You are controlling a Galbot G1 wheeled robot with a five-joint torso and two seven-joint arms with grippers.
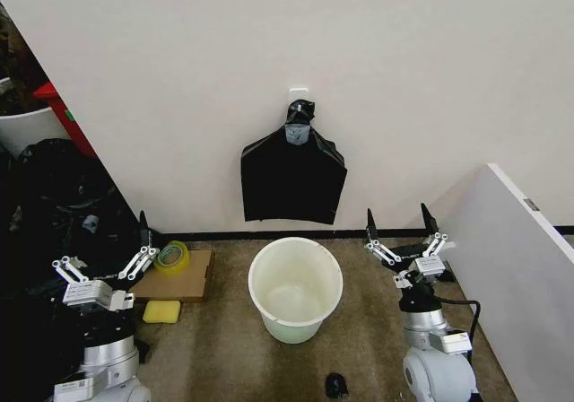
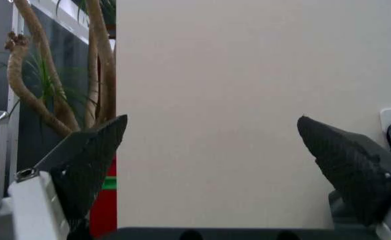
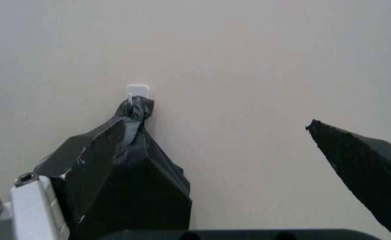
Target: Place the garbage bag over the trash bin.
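In the head view, the trash bin [image 1: 295, 288] is seen standing upright on the brown floor [image 1: 224, 348], near the foot of the pale wall [image 1: 269, 61]. Directly above it on that wall, the garbage bag [image 1: 292, 179] is seen hanging from a small white hook [image 1: 298, 91], gathered at its top and spread flat below, its lower edge ending above the baseboard and apart from the bin's rim.

The left gripper [image 1: 103, 257] is held low at the bin's left, its fingers spread wide and holding nothing. The right gripper [image 1: 402, 231] is held at the bin's right, its fingers likewise spread and empty. Both are well apart from bag and bin.

By the left gripper, a flat cardboard piece [image 1: 184, 281] is seen on the floor with a roll of yellow-green tape [image 1: 171, 257] on it, and a yellow sponge [image 1: 161, 311] just in front of it. A white panel [image 1: 520, 267] is seen at the right.

The right wrist view gives what the head view does not: the bag [image 3: 149, 185] at close range, with its bunched top at the hook [image 3: 137, 90], framed between the open fingers [image 3: 369, 170]. In the left wrist view, bare wall lies between the spread fingers [image 2: 349, 160], and plant stems [image 2: 42, 95] are seen to one side.
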